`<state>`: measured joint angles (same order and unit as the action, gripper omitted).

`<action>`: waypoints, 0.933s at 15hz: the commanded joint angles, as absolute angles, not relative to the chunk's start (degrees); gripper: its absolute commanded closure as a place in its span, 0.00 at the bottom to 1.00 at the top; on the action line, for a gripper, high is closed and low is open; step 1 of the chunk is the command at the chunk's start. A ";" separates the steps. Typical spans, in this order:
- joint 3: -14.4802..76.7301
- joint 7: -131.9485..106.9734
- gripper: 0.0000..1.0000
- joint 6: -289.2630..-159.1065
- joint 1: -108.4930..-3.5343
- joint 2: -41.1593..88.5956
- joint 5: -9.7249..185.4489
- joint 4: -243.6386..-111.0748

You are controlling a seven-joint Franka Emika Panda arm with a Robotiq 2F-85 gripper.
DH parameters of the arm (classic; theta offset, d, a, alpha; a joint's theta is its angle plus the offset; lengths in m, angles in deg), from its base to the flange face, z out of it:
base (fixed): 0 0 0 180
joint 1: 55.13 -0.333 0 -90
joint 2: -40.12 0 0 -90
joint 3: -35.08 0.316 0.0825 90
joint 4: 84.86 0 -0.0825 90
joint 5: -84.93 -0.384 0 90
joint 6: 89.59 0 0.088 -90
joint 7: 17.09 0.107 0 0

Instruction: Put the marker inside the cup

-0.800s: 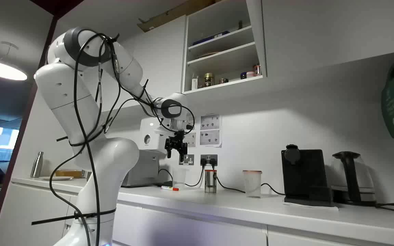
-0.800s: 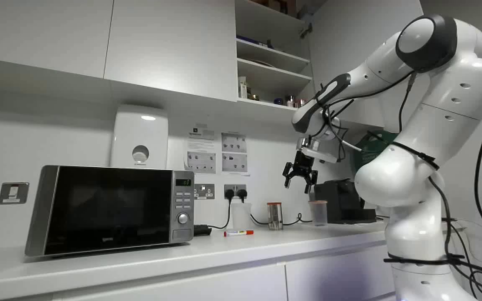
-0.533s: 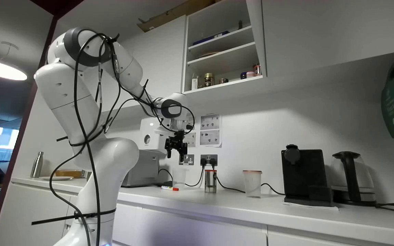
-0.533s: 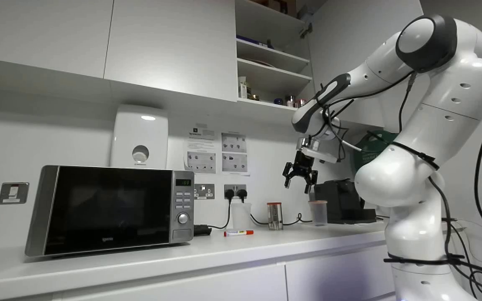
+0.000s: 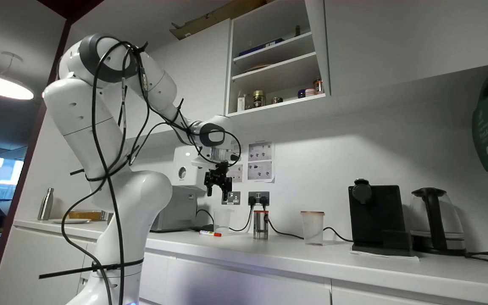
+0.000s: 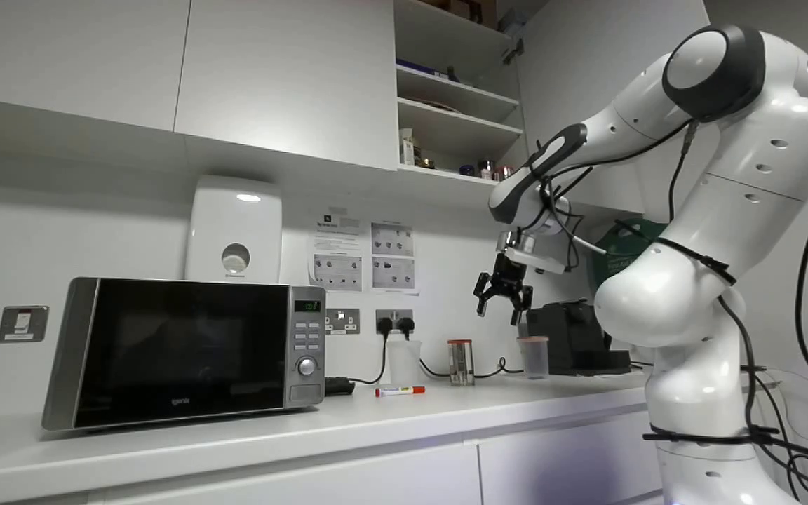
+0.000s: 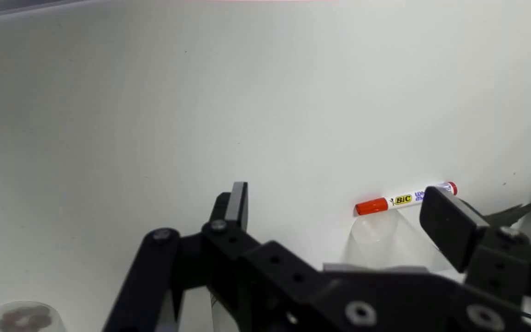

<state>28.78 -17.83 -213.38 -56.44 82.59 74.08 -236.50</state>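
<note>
Wrist view: the marker [image 7: 404, 199] lies on its side on the surface [image 7: 247, 115], just beside the clear cup [image 7: 374, 230] and outside it; contact between the two cannot be told. Progress, by judgement: no step done. Reach, grasp, lift and drop all remain. Target presumed to be this near cup, though an orange-rimmed cup [image 6: 534, 359] stands farther along in both exterior views. State of the claw [image 6: 498, 314]: jaws spread wide, nothing held, nothing touched, well above the surface. One jaw merely hides part of the marker from the wrist view.
</note>
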 commanded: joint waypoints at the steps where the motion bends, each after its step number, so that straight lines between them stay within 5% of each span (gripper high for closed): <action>1: 33.25 -12.88 0.00 -213.20 -54.53 79.43 75.73 -234.97; 12: 49.38 9.01 0.00 -217.12 -50.32 63.11 95.13 -227.00; 14: 46.74 6.91 0.00 -216.58 -53.21 66.12 93.20 -229.80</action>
<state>47.48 6.71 -216.79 -52.46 66.14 92.89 -229.88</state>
